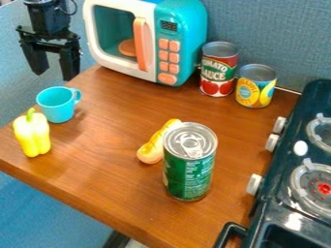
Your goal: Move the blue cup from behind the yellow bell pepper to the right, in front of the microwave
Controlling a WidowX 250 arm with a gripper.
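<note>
Nearer the camera than the parted fingers stands a turquoise cup.

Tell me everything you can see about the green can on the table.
The green can stands upright on the wooden table, in front of the hot dog toy. It is a cylinder that looks like metal, with a silvery, rimmed lid whose pull tab is unopened. Pale small print covers part of its green side. The gripper is well away, at the upper left.
</note>
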